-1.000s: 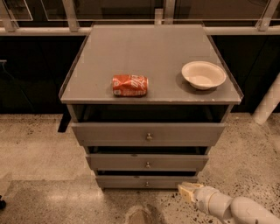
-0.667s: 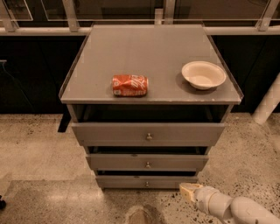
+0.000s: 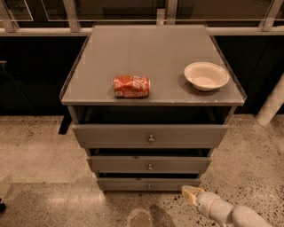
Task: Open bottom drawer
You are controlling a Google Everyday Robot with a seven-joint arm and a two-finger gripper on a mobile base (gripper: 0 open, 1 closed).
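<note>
Near the right end of the bottom drawer point(image 3: 128, 184), the gripper point(image 3: 191, 193)

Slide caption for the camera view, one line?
Robot gripper low by the right end of the bottom drawer, away from its knob; red can and white bowl on the cabinet.

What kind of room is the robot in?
Probably an office or lab corner: a grey drawer cabinet on speckled floor by glass panels, with a soda can and bowl on top. The gripper hangs low, right of the bottom drawer.
</note>
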